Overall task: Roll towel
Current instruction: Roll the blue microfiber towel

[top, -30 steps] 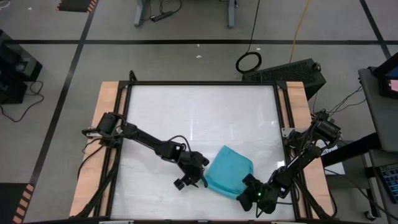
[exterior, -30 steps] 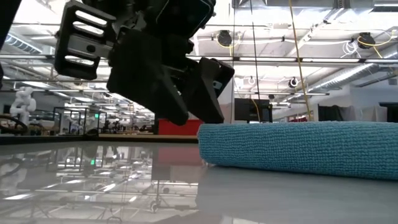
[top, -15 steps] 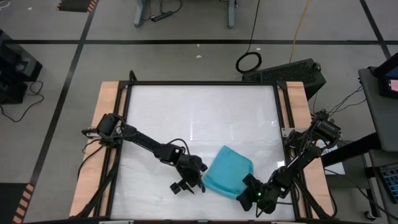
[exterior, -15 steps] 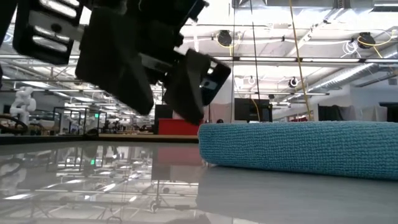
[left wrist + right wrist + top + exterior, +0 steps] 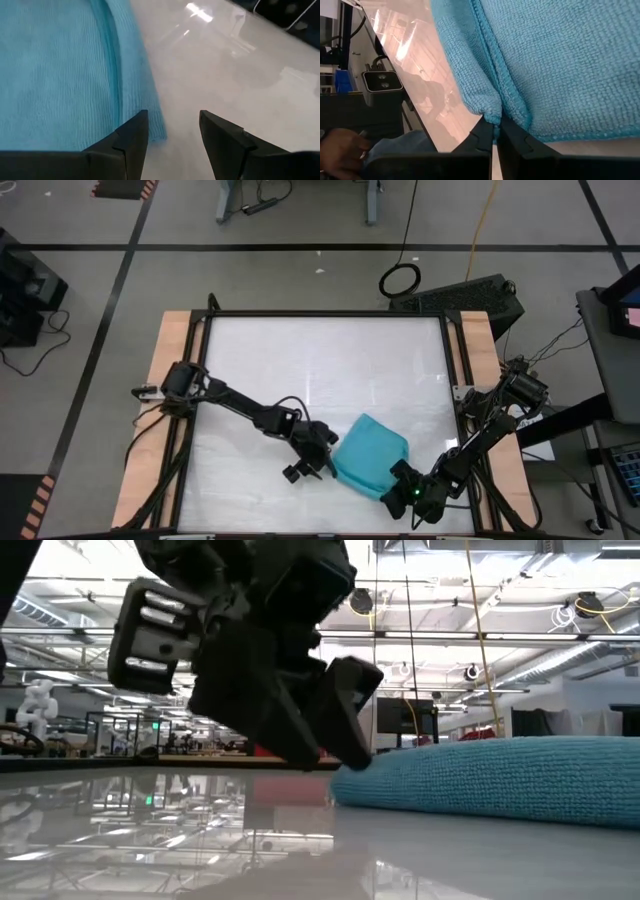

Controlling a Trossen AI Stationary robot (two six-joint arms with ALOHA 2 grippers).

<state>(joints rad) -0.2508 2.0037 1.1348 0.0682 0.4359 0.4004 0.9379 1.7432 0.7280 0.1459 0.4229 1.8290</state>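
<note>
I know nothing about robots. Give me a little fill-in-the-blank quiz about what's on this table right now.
1. The cloth on the white table is a towel coloured ____.
2. The right gripper has its jaws ____ on the towel's corner.
3. The left gripper sits at the towel's edge with its jaws ____ and nothing between them.
4. The number of robot arms at the table is ____.

Missing words: turquoise blue; shut; open; two

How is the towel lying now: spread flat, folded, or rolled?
Folded, not rolled: the towel lies as a flat doubled pad, with stacked hemmed edges showing in the right wrist view.
</note>
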